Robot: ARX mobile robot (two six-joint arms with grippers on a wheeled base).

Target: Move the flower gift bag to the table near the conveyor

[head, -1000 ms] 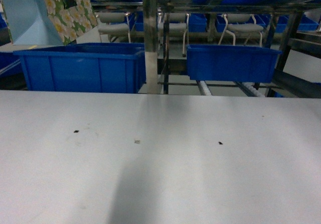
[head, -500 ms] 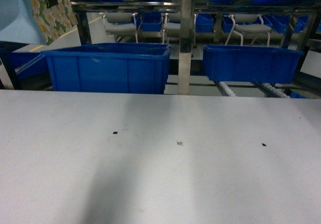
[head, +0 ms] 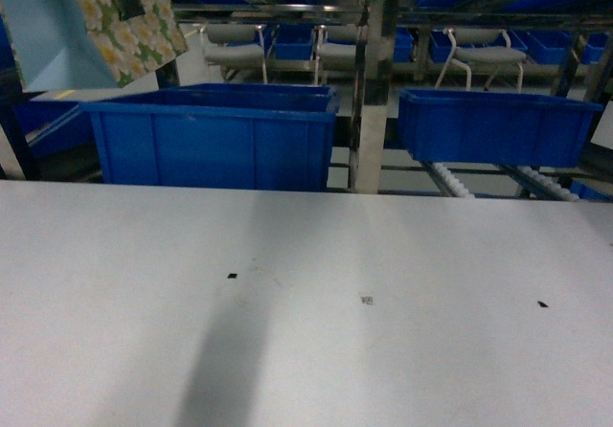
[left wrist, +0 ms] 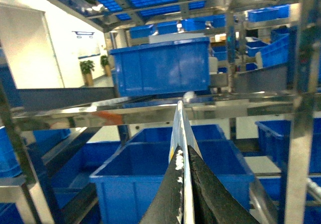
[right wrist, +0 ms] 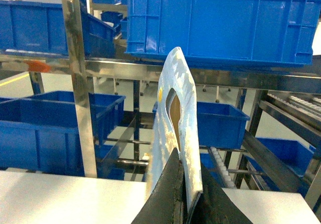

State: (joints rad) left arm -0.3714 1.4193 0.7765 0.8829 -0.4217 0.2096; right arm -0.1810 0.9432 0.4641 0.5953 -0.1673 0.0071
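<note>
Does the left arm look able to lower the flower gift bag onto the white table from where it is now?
Probably yes. The left pincer is shut on the flower gift bag, hanging high at left; nothing shows between it and the table.

The right gripper [right wrist: 184,196] pinches a pale blue bag [right wrist: 175,133] upright above the table [right wrist: 60,199].

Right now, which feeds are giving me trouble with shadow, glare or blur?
Head view: a broad dark shadow streak crosses the table; the rest of the picture is bright and clear. Left wrist view: glare off the conveyor rails, and a washed-out bright wall at left. Right wrist view: washed out, the flower gift bag bleached by glare.
</note>
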